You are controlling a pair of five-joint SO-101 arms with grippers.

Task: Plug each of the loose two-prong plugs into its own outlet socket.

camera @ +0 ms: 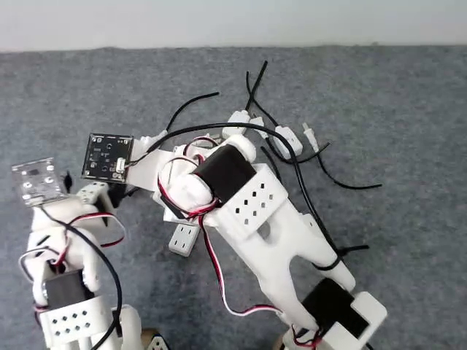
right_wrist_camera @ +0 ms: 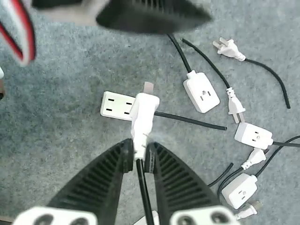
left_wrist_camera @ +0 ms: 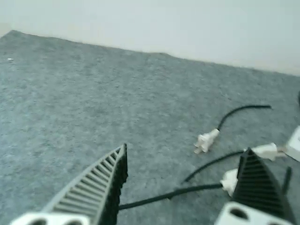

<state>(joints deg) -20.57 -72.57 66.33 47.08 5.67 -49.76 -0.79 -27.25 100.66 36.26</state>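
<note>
Right gripper (right_wrist_camera: pixel 138 145): fingers (right_wrist_camera: pixel 110 180) are clamped on the rear of a white two-prong plug (right_wrist_camera: pixel 143 112), with its black cord running back between them. The prongs are pointed away from the gripper. The held plug is seen across one end of a white outlet socket (right_wrist_camera: pixel 115 105) lying flat on the grey desk (right_wrist_camera: pixel 56 103). The prongs are past the socket's edge and not in its slots; contact between plug and socket cannot be judged.

Three more white sockets are laid nearby on the desk: second socket (right_wrist_camera: pixel 201 93), third socket (right_wrist_camera: pixel 253 135), fourth socket (right_wrist_camera: pixel 239 187). Loose plugs on black cords are scattered among them, e.g. the far plug (right_wrist_camera: pixel 229 48) and the mid plug (right_wrist_camera: pixel 234 108); none is seated.

Left gripper (left_wrist_camera: pixel 186 150): fingers (left_wrist_camera: pixel 105 183) are spread wide apart with nothing gripped, held over the desk. A loose white plug (left_wrist_camera: pixel 206 139) with a black cord is seen lying on the desk beyond them.

In the high view the socket (camera: pixel 184 237) is partly covered by the right arm (camera: pixel 248 197).
</note>
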